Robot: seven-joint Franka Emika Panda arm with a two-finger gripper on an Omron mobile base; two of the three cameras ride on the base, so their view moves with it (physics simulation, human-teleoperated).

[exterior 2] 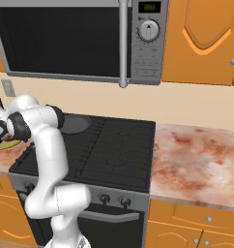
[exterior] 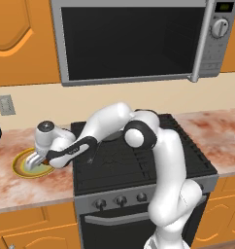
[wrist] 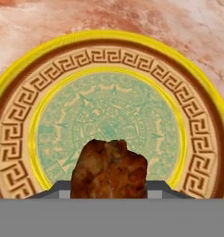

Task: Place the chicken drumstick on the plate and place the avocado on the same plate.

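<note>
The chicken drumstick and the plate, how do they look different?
The chicken drumstick is a small, lumpy, orange-brown chunk, while the plate is wide, round and flat. The drumstick is mottled brown and orange; the plate has a yellow rim, a patterned band and a pale green centre. The drumstick is clamped in the end effector above the plate, while the plate rests on the counter. Both are in the hand view together.

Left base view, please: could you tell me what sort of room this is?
A rendered home kitchen: a black gas stove stands beneath a silver wall-mounted microwave, between orange wooden cabinets and a mottled reddish stone counter.
</note>
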